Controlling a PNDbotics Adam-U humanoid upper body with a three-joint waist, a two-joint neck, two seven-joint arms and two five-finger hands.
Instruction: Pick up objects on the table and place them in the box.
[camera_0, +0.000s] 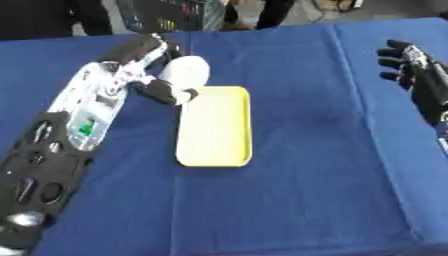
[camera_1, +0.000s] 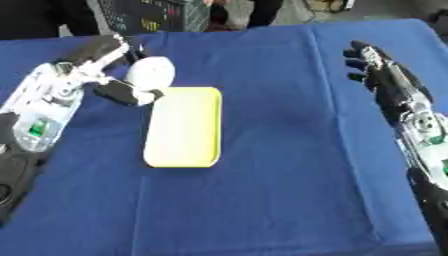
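While left hand (camera_0: 156, 75) reaches in at upper left, fingers curled round white round object (camera_0: 185, 71), held over far end of yellow box (camera_0: 214, 126) at centre of blue counter (camera_0: 306, 165). Right hand (camera_1: 378, 65) upper right, fingers spread, holding nothing.

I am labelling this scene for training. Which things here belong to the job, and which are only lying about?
Belong to the job:
- white round object, held in the left hand at the far end of the box
- yellow box

Not part of the job:
- blue tablecloth
- right hand, idle and open over the right side of the table
- dark crate beyond the table
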